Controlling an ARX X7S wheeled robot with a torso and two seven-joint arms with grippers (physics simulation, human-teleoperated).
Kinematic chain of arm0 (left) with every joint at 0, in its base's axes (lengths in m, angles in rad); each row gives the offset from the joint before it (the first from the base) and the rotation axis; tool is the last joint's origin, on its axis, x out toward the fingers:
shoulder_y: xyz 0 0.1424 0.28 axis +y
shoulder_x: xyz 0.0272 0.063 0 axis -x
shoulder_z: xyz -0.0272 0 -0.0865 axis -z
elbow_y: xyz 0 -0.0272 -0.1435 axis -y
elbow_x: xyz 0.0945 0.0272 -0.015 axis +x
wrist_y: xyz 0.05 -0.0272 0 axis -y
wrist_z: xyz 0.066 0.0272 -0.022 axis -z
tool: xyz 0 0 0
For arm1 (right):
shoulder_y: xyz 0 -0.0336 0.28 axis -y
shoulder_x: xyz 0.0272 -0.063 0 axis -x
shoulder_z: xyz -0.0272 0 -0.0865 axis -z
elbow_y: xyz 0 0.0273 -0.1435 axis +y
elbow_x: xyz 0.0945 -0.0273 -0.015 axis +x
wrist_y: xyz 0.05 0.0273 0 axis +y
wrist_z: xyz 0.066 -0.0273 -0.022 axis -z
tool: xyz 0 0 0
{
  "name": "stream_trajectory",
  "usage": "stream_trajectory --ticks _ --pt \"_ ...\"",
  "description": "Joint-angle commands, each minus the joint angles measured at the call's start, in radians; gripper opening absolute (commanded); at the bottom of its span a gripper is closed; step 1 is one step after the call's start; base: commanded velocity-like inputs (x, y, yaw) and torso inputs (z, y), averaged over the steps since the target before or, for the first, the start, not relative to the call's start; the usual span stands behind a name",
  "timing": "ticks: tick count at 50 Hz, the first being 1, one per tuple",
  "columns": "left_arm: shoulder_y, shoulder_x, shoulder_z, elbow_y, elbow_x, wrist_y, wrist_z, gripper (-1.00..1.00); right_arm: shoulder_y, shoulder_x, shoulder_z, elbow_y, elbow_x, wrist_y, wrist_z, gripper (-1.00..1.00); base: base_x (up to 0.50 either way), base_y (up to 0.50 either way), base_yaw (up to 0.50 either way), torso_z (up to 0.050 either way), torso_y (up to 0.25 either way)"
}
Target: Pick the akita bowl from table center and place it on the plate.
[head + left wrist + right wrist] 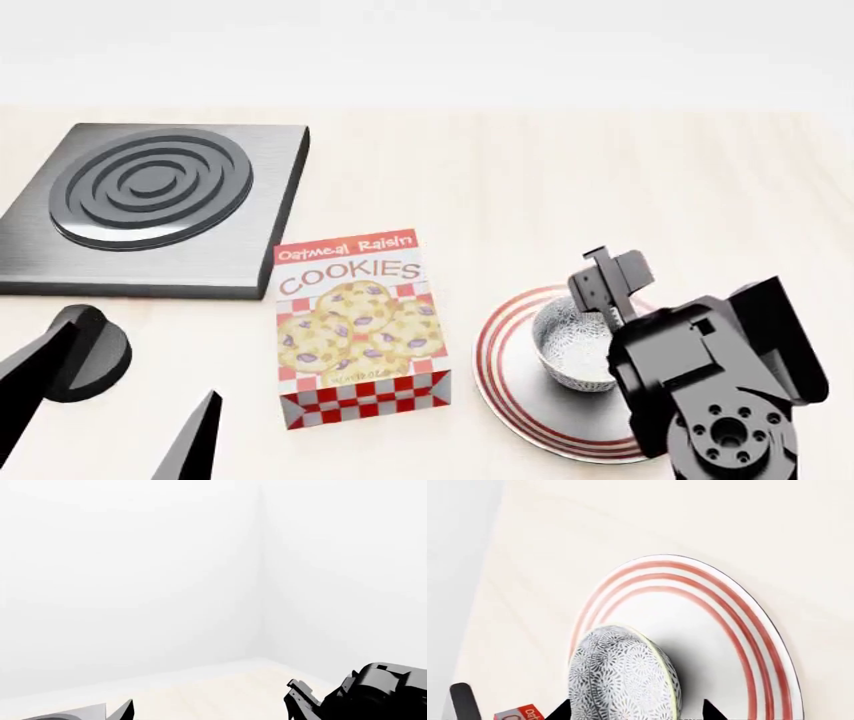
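The akita bowl [620,675], grey-and-white speckled outside and pale inside, rests on the plate [740,630], a white plate with red rings. In the head view the akita bowl [577,348] stands in the plate [514,385] at the lower right. My right gripper [637,712] is open and straddles the bowl. One tip sits at the bowl's side, and a gap shows between the other tip and the bowl. My left gripper [144,360] hovers open at the lower left, holding nothing, and its wrist view shows mostly wall, with the table edge, part of the stove and part of the right arm.
A box of oatmeal raisin cookies [354,320] stands just left of the plate. A dark stove burner plate [147,200] lies at the back left. The right arm's bulky wrist [714,390] hides the plate's right part.
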Motion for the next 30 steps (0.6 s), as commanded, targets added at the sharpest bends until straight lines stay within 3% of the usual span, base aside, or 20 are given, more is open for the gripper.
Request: stream_trajectory --ticks 1,11,21,27,29,30 --pt "-0.001 0.024 -0.038 -0.009 -0.036 -0.002 0.017 1.0 -0.035 0.002 0.019 -0.102 -0.044 0.015 0.041 1.0 0.0 0.0 0.0 0.0 0.0" --pt "0.001 0.019 -0.039 -0.006 -0.036 0.004 0.017 1.0 -0.159 0.049 0.062 -0.454 0.021 0.048 0.236 1.0 0.0 0.0 0.0 0.0 0.0" --pt "0.001 0.009 -0.048 0.003 -0.046 0.007 0.01 1.0 -0.27 0.098 0.108 -0.757 0.119 0.092 0.334 1.0 0.0 0.0 0.0 0.0 0.0" --pt "-0.013 0.027 -0.036 0.001 -0.037 -0.026 -0.023 1.0 -0.298 0.193 0.03 -0.968 0.051 0.188 0.279 1.0 0.0 0.0 0.0 0.0 0.0" --pt "-0.016 0.027 -0.033 0.003 -0.037 -0.036 -0.031 1.0 -0.331 0.199 0.03 -0.996 0.053 0.179 0.071 1.0 0.0 0.0 0.0 0.0 0.0" --pt "-0.016 0.028 -0.033 0.0 -0.036 -0.035 -0.031 1.0 -0.346 0.201 0.033 -1.004 0.054 0.177 0.081 1.0 0.0 0.0 0.0 0.0 0.0"
